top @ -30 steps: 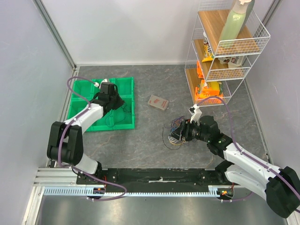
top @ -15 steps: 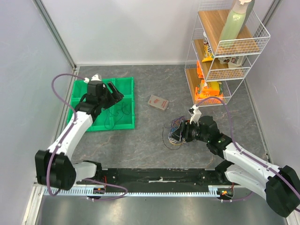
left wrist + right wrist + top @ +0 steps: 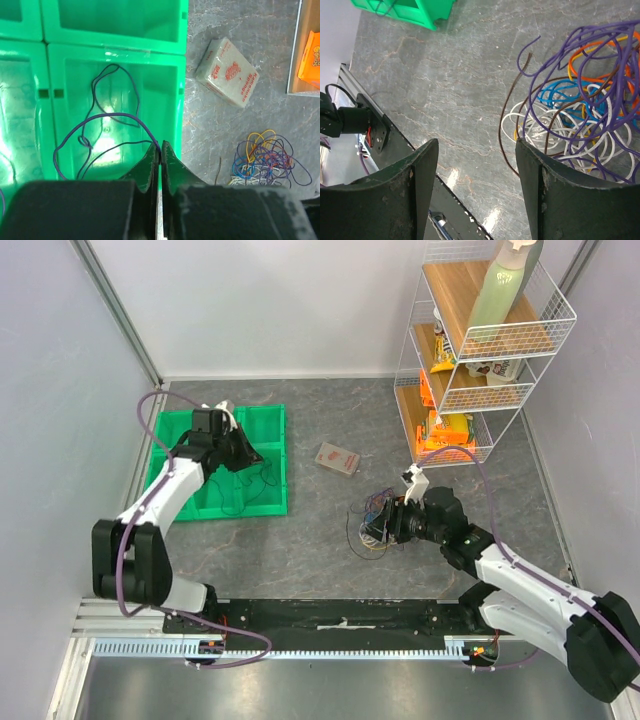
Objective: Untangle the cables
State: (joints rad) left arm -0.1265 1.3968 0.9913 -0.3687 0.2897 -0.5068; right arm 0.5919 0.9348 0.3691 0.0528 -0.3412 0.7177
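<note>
The tangled cables (image 3: 372, 518) lie in a bunch on the grey table (image 3: 320, 550) mid-right: purple, white, blue, orange, yellow and brown loops, shown close in the right wrist view (image 3: 577, 107) and small in the left wrist view (image 3: 264, 157). My right gripper (image 3: 477, 150) is open, its right finger at the bunch's edge. My left gripper (image 3: 160, 145) is shut on a purple cable (image 3: 95, 122) that loops into a compartment of the green tray (image 3: 170, 37). A second dark cable (image 3: 117, 85) lies in the same compartment.
A small wrapped packet (image 3: 338, 458) lies between the tray (image 3: 268, 505) and the bunch. A white wire shelf (image 3: 470, 350) with a bottle and snack packs stands at the back right. Walls close in the table on the left, back and right.
My left arm swung back over the tray and then came forward again, its gripper now higher over the tray's right side with the purple cable. The right arm and the bunch have not moved.
</note>
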